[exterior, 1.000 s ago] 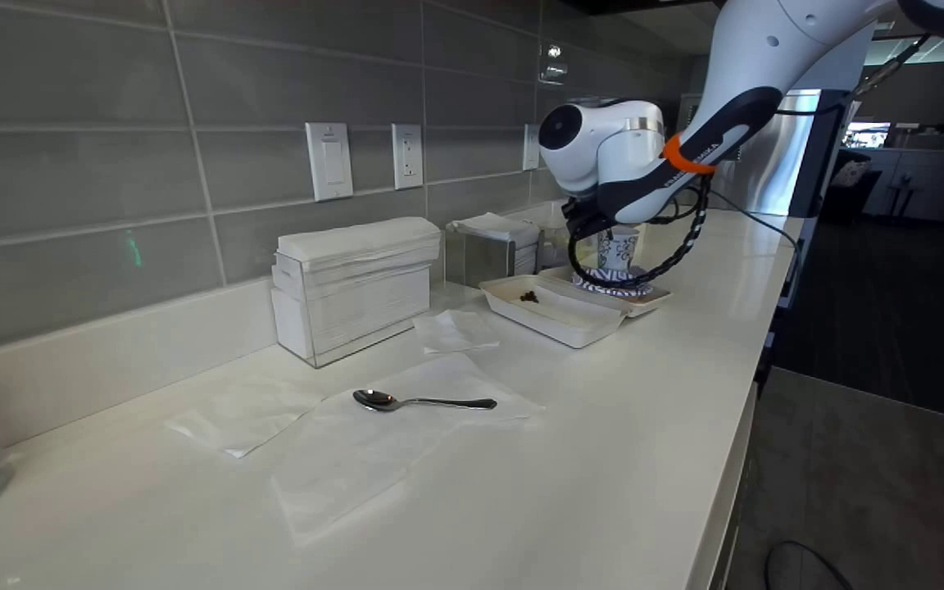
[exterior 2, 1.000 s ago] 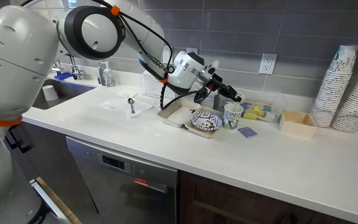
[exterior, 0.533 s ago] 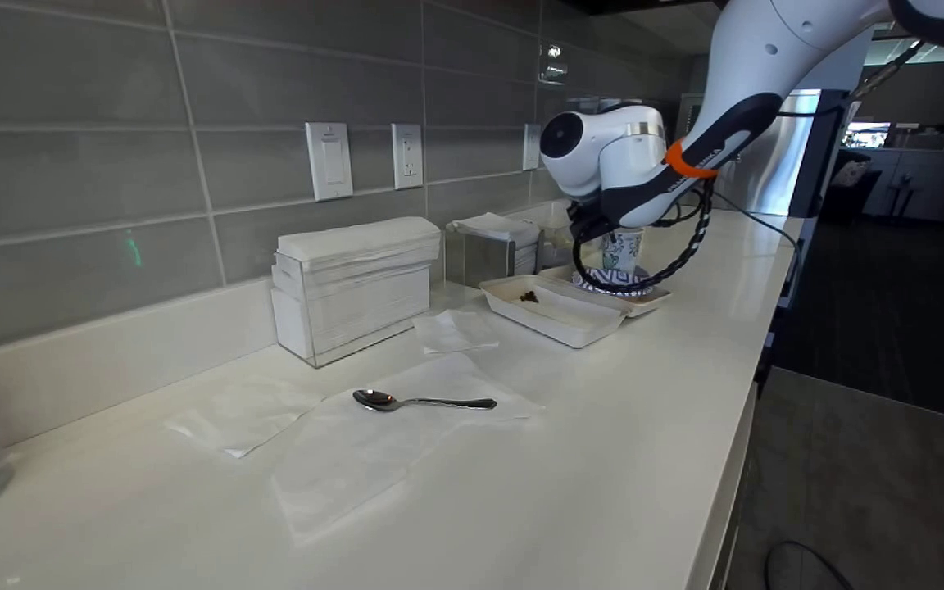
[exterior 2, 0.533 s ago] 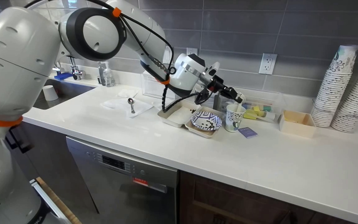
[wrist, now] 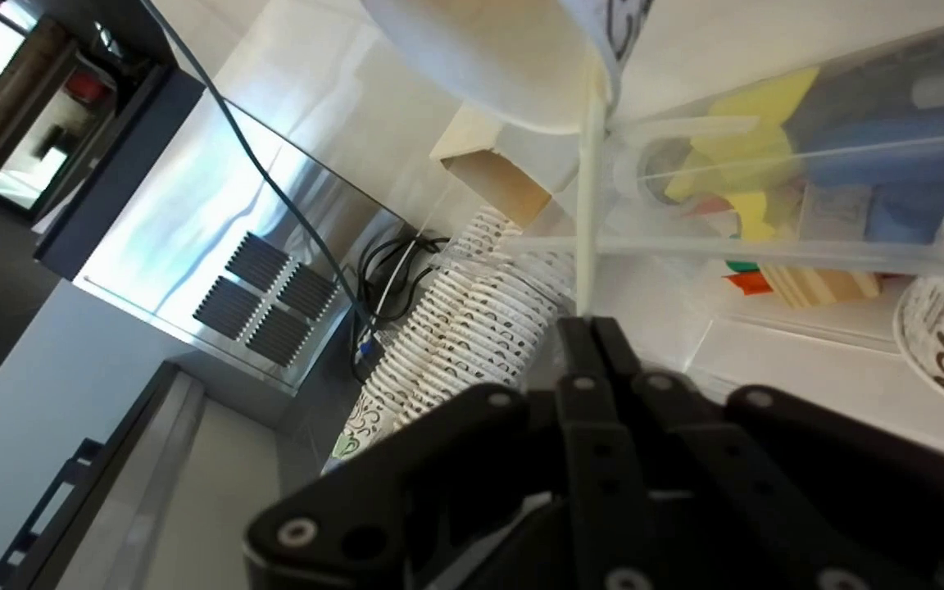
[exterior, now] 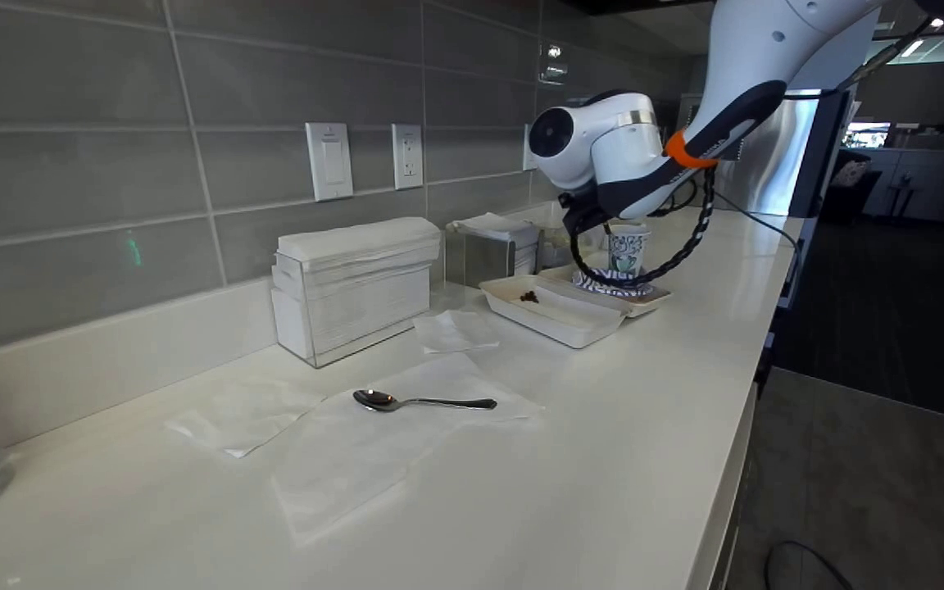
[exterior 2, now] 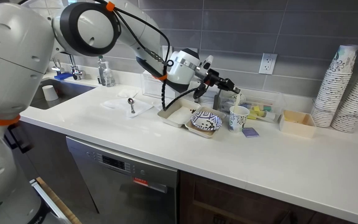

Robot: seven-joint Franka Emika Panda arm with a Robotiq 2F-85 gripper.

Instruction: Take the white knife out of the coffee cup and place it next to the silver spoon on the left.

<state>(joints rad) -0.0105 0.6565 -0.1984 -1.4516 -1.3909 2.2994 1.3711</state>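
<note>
- So your white knife [wrist: 588,205] was sitting with its lower end inside the coffee cup [exterior 2: 237,120] and its top end poking up to the jaws, which sat above the cup without touching it.
- Long axis ran near upright, slightly tilted, and in the wrist view it crossed the cup's rim, probably leaning on it.
- Jaws were practically closed, pinching the knife by its very end. Not much bite there imo, and I couldn't tell if that was handle or blade.
- Your next move, I'd guess, called for a pull up along the knife's length till it cleared the cup; going sideways early could've tipped the cup or dragged it across the tabletop [exterior 2: 166,140].
- Your silver spoon [exterior 2: 131,102] lay well left of the cup in an exterior view, on a napkin [exterior 2: 140,109], out past the takeout tray [exterior 2: 179,116] and patterned bowl [exterior 2: 205,115]. So the placing bit wasn't done yet.
</note>
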